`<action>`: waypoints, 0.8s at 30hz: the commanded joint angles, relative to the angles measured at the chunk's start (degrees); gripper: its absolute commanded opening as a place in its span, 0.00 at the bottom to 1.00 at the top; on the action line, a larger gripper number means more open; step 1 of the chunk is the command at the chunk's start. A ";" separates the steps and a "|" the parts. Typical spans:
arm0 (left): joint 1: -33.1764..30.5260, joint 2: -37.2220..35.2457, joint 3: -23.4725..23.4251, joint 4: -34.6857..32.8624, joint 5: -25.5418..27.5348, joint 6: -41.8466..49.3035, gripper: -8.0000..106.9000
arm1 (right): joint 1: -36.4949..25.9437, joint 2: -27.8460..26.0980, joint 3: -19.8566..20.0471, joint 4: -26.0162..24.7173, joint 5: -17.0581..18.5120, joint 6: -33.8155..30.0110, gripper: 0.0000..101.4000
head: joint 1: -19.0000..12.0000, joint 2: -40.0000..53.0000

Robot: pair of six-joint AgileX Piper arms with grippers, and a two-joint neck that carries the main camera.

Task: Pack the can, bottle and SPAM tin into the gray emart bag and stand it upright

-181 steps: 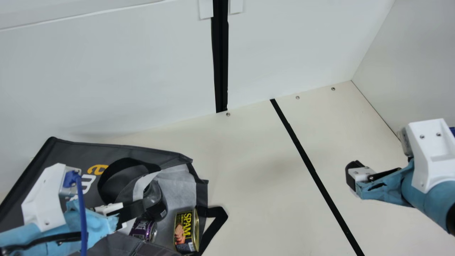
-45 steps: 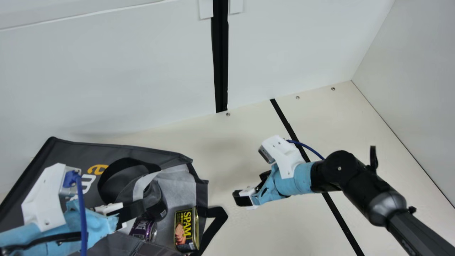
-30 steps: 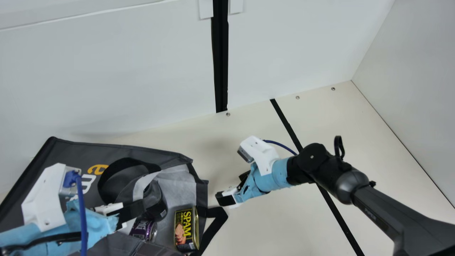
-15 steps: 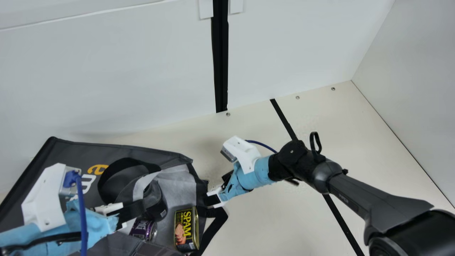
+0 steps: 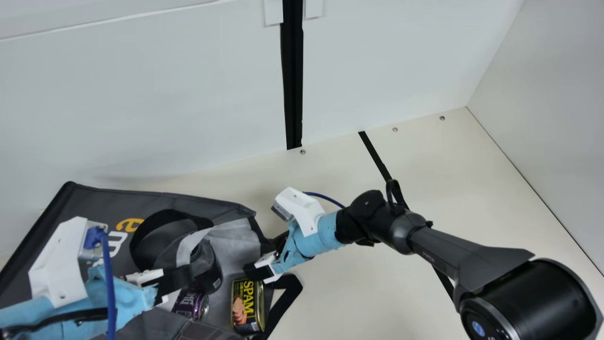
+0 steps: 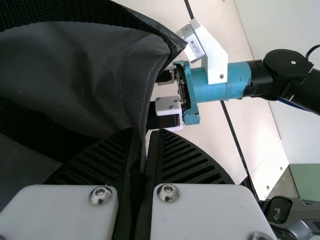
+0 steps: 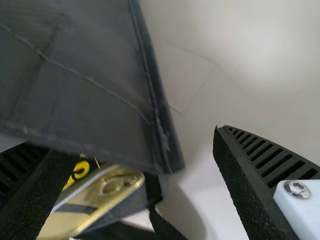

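1. Your left gripper point(image 6: 146, 135) clamps a fold of the gray emart bag point(image 5: 94, 200), which lies on its side on the cream table point(image 5: 354, 302).
2. Inside its mouth are the dark bottle point(image 5: 207, 269), the purple can point(image 5: 188, 304) and the SPAM tin point(image 5: 247, 307), the tin nearest the opening.
3. Your right gripper point(image 7: 135, 142) arrives at the mouth with fingers spread and the bag's edge between them, close to the tin.
4. Packing looks essentially complete; the step in hand appears to be securing the second side before raising the bag.
5. Next, you likely need to close on fabric alone, clear of the tin, then lift both sides together. Tilt the mouth up early, or the tin could slide out.
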 commanded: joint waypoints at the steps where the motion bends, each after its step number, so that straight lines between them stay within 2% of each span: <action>1: 0.00 0.00 0.00 0.00 0.00 0.00 0.00 | 0.23 0.73 -0.32 1.50 0.51 -0.88 0.94 | -1.21 -0.14; 8: 0.00 0.00 0.00 0.00 0.00 0.00 0.00 | 0.98 3.06 -1.32 4.91 2.00 -3.24 0.94 | -1.21 -0.14; 15: 0.00 0.00 0.00 0.00 0.00 0.00 0.00 | 0.99 4.33 -1.21 6.89 3.67 -4.52 0.48 | -1.21 -0.14; 22: 0.00 0.00 0.00 0.00 0.00 0.00 0.00 | -0.82 4.38 0.57 9.07 5.68 -5.24 0.01 | -1.21 -0.14; 24: 0.00 0.00 0.00 0.00 0.00 0.00 0.00 | -1.66 4.18 1.36 9.63 6.30 -5.46 0.00 | -1.21 -0.14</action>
